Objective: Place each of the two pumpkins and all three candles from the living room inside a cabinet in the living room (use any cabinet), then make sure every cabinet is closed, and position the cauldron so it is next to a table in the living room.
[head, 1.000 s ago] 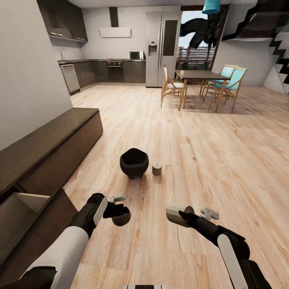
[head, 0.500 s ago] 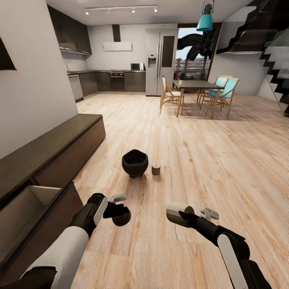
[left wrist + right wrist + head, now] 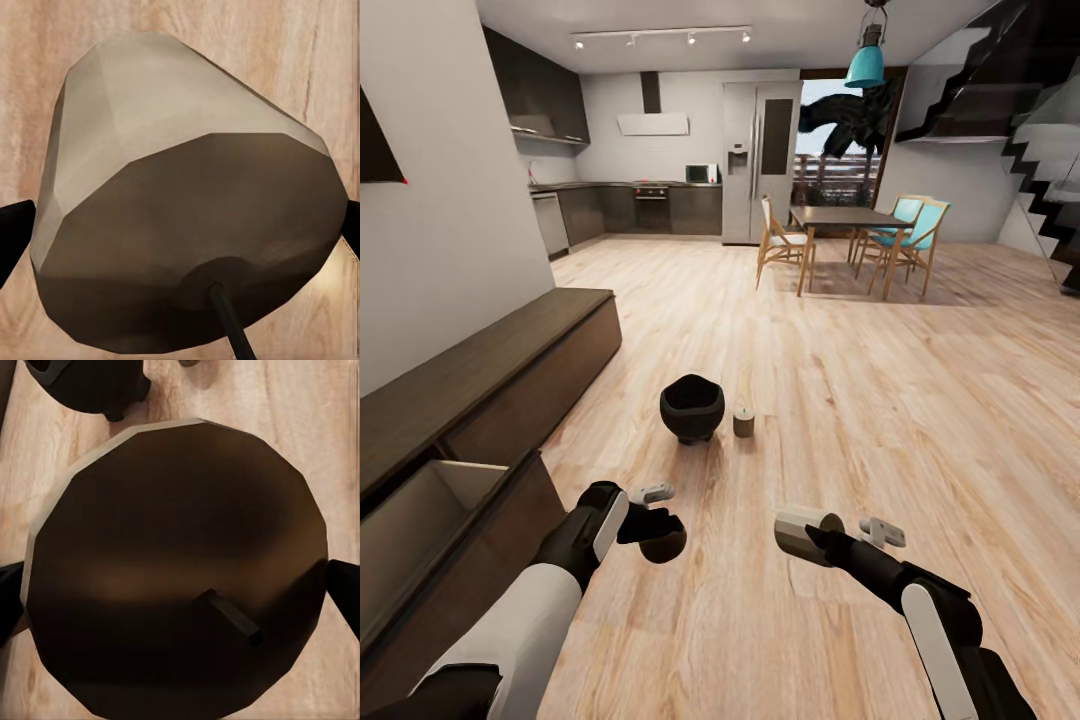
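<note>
Holding one candle in each claw, I stand on the pale wood floor [image 3: 840, 400] with both arms out in front of me. My left claw [image 3: 660, 532] is clamped on a stubby candle [image 3: 663, 545] whose top looks dark from my head view; in the left wrist view that candle [image 3: 180, 217] shows a pale beige side, a dark top and a thin black wick, with my dark fingertips [image 3: 13, 229] at either edge. My right claw [image 3: 822, 530] grips a second pale candle [image 3: 800, 530], held on its side; the right wrist view looks straight at its dark round top [image 3: 176, 570] and short wick.

Ahead of me on the floor sits the black cauldron [image 3: 692, 407], upright, mouth open to the ceiling. Just beside it, on its right, stands a third candle [image 3: 743, 421], small and apart from the pot. The cauldron's underside and feet [image 3: 90, 386] peek in at the edge of the right wrist view.

Along my left runs the long dark cabinet [image 3: 500, 365]. Its nearest compartment stands open, showing the pale beige interior [image 3: 420, 520].
</note>
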